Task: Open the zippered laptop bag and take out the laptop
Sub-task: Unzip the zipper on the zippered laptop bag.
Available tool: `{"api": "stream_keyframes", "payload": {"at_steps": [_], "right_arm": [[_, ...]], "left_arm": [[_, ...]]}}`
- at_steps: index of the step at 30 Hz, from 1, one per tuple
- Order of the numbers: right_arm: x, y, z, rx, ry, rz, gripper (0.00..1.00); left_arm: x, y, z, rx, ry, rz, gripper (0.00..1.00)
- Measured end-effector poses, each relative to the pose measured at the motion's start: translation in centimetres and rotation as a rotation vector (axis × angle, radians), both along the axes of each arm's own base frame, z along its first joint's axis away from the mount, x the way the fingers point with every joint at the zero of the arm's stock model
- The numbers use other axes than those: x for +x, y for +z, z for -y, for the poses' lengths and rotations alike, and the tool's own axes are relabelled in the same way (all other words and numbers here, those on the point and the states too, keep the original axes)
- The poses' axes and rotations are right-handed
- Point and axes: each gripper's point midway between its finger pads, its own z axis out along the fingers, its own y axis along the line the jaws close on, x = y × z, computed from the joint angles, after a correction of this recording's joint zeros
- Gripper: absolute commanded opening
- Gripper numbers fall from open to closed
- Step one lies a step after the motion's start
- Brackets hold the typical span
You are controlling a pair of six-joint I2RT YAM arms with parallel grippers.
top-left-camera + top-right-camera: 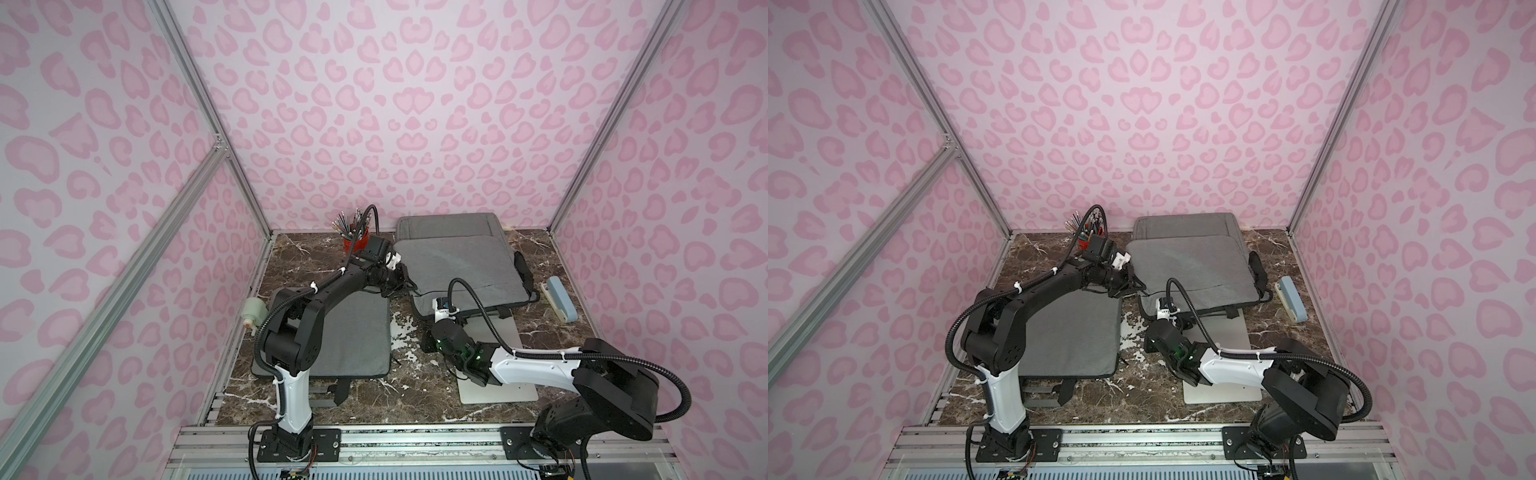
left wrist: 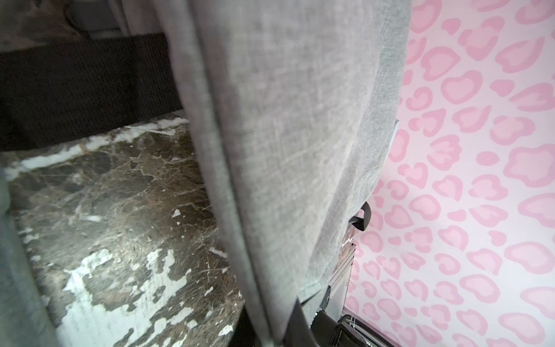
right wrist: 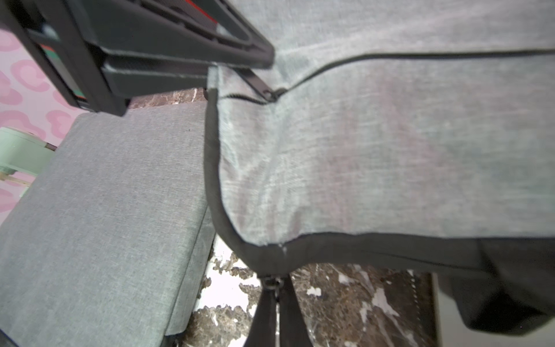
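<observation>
Marble-patterned brown tabletop (image 1: 374,399) carries everything, walled in by pink leopard-print panels (image 1: 415,104).

Grey fabric laptop bag (image 1: 461,266) lies at the far centre-right, its upper flap resting on a second grey layer (image 1: 449,224) behind it; black strap (image 1: 524,270) at its right edge. Another grey bag (image 1: 353,332) lies flat nearer the front, on the left, partly under the left arm.

Silver laptop (image 1: 498,390) lies flat on the marble in front of the laptop bag, its far edge tucked under the bag's near edge, the right arm stretched over it.

Left gripper (image 1: 399,276) sits at the laptop bag's left edge, jaws clenched; the left wrist view shows only grey fabric (image 2: 285,135) close up, so what it pinches I cannot tell.

Right gripper (image 3: 274,312) reaches the bag's near-left corner. In the right wrist view its fingers (image 3: 264,315) are pressed together on the zipper pull (image 3: 271,283) at the black zipper band (image 3: 360,249).

Blue stapler (image 1: 561,299) lies right of the bag. Red cup of pencils (image 1: 355,239) stands far left; pale green dispenser (image 1: 254,311) at the left edge.
</observation>
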Motion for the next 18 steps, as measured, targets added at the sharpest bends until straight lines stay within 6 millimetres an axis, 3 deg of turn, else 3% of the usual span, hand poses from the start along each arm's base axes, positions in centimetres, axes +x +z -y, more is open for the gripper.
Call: {"api": "stream_keyframes", "payload": {"at_steps": [18], "right_arm": [[1.3,0.3,4.9,0.011,-0.098,-0.03,0.0]], "left_arm": [[0.2,0.9,-0.3,-0.022,-0.036,-0.007,0.02]]}}
